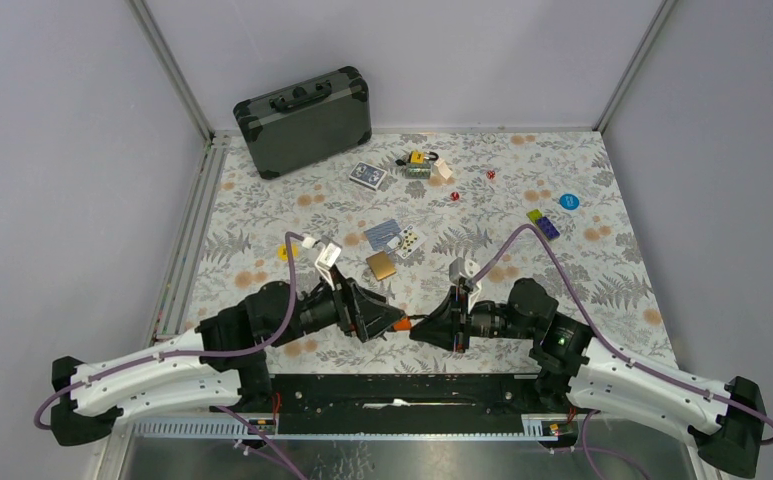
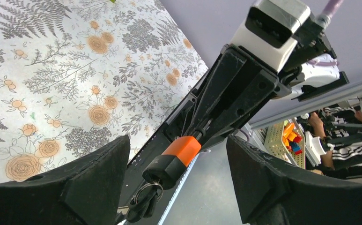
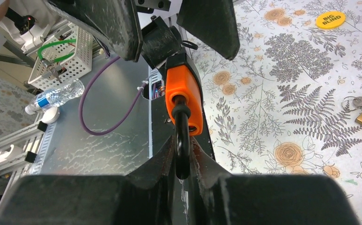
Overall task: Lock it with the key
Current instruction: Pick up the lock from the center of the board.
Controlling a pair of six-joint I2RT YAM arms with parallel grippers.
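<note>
two grippers meet at one orange padlock

we see the orange padlock [image 1: 400,324] held above the floral tablecloth [image 1: 582,280], low in the middle of the top view, where both arms come together. the right gripper [image 3: 182,152] has its fingers pinched tight on the black shackle [image 3: 182,126]. the left gripper [image 2: 175,145] faces it with fingers spread wide, one on each side of the lock body and touching neither in its wrist view. the key [image 2: 154,180] seems seated in the lock's black end, its ring and dark fob [image 2: 141,206] dangling below. a black case [image 1: 304,120] stands at the upper left, well apart.
</note>
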